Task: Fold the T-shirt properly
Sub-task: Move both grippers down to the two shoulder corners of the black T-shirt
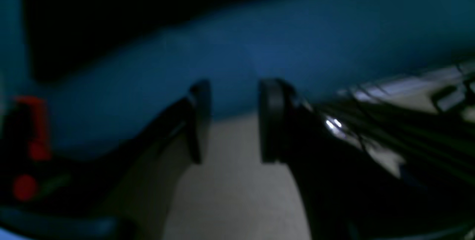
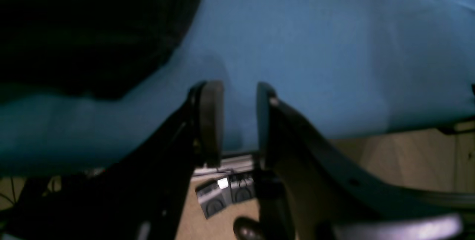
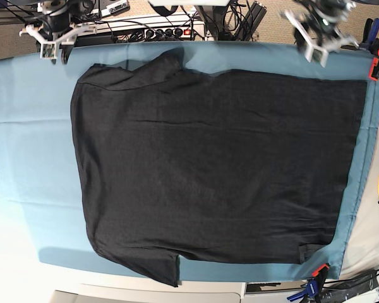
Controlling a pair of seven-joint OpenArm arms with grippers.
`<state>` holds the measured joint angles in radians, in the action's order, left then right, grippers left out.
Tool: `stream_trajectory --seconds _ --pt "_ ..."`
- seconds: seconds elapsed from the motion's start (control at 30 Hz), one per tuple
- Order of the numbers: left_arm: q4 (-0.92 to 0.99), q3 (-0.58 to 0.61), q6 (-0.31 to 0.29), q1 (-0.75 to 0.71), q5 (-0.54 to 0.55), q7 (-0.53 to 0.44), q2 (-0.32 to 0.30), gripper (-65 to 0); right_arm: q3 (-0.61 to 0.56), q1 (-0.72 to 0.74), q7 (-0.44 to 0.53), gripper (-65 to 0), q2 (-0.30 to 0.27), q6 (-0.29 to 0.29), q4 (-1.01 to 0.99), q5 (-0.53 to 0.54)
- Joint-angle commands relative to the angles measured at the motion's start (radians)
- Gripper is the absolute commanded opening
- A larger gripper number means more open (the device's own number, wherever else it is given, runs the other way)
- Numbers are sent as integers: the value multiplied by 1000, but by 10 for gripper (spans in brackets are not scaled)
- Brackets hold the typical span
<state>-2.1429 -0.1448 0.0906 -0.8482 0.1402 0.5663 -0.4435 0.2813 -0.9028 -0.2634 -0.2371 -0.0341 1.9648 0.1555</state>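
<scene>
T-shirt [image 3: 215,170], black and plain side up, lies spread flat across the teal table cloth [image 3: 25,126], covering most of it. Both arms sit at the far edge, clear of it. Left gripper [image 1: 233,121] and right gripper [image 2: 239,121] each stand parted with nothing between the pads.
</scene>
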Motion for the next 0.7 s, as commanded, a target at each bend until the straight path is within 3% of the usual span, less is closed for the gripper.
stream_trajectory --seconds 0.0,0.1,0.17,0.27,0.37,0.43,0.53,0.6,0.67 --pt "-16 -13 24 1 -8 -40 -8 -442 9 3 13 -488 3 -13 18 -13" --pt "-16 -31 68 21 -85 -111 -8 -442 9 37 2 -488 43 -76 18 -21" --pt "-16 -31 97 41 -176 -114 -8 -442 9 57 3 -488 78 -170 18 -23" --pt "-16 -31 92 86 -219 -48 -9 -442 8 89 4 -488 129 -350 18 -90" --pt "-14 -31 52 115 -207 -12 -9 -442 8 108 -19 -488 148 -401 18 -149" --pt "-14 -31 -27 131 -182 -5 -12 -442 9 114 -73 -488 149 -374 18 -188" --pt "-14 -31 -109 154 -99 4 -34 -442 8 119 -118 -488 149 -233 18 -200" --pt "-14 -31 -139 169 -67 9 -51 -442 9 125 -119 -488 152 -129 19 -141" --pt "-14 -31 -145 184 -55 12 -69 -442 9 133 -122 -488 166 -22 29 0"
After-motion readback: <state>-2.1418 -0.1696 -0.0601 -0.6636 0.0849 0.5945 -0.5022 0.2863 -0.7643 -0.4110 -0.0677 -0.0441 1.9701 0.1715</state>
